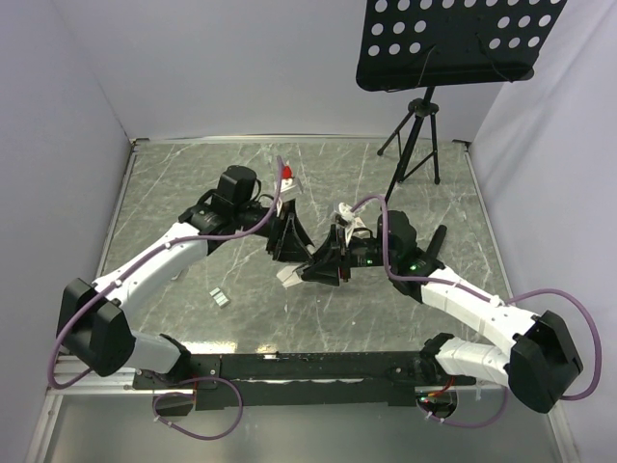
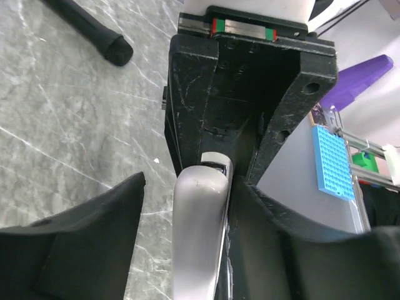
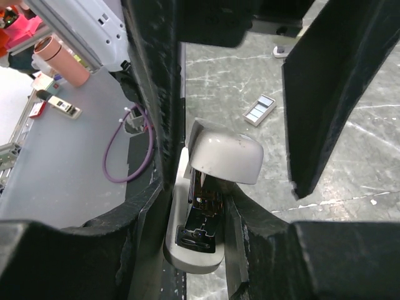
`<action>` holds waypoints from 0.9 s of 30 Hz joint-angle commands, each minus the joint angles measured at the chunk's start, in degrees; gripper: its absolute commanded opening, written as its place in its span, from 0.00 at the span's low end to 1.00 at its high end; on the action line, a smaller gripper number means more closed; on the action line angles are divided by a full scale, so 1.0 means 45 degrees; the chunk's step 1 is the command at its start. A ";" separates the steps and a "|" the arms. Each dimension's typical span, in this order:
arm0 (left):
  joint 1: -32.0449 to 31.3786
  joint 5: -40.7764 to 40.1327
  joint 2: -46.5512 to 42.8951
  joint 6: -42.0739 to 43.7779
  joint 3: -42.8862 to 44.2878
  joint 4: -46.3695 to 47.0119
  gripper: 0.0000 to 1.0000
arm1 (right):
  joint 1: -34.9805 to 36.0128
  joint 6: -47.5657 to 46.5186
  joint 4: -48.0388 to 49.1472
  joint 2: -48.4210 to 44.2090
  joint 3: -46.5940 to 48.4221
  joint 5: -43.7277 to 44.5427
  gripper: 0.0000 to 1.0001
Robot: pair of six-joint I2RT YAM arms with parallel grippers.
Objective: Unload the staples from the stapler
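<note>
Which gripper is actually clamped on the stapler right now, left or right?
The right gripper: it pinches the stapler from both sides. The left gripper stands open, with bare table visible in its gap beside the stapler.

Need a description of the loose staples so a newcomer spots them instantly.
On the grey marbled table, look just near-side of the white forearm of the left arm. The staples lie flat there, alone. They're a tiny grey strip, far smaller than the cream stapler held up between the arms.
</note>
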 commanded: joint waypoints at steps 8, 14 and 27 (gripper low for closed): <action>0.1490 0.0196 -0.0630 -0.0718 -0.0139 0.0425 0.01 | -0.0684 0.0488 0.0692 -0.0025 0.0565 0.0214 0.00; 0.3251 -0.0933 -0.2114 -0.3260 -0.2188 0.3198 0.01 | -0.1174 0.1034 0.1258 -0.0240 0.0156 0.1032 0.00; 0.3684 -0.7146 -0.5182 -1.0507 -0.6700 0.8665 0.01 | -0.1682 0.3693 0.4266 -0.0905 -0.1681 0.3788 0.00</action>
